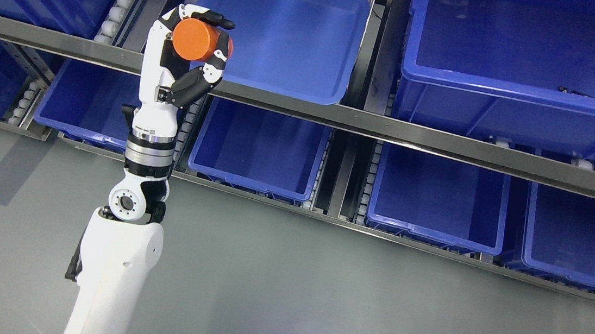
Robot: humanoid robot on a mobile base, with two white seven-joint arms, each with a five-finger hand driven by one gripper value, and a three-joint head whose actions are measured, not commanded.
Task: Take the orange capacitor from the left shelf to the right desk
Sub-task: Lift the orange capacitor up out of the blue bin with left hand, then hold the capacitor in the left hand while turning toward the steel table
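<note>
Head view: the smooth orange cylindrical capacitor [199,40] sits clasped in the white-and-black left hand [191,50], raised in front of the metal shelf rail [388,133], beside the near left corner of a tilted blue plastic bin [283,29]. Fingers hide part of its far side; no writing is legible. Open grey floor [318,289] lies below the shelf. Neighbouring blue bins are cut off by the frame.
</note>
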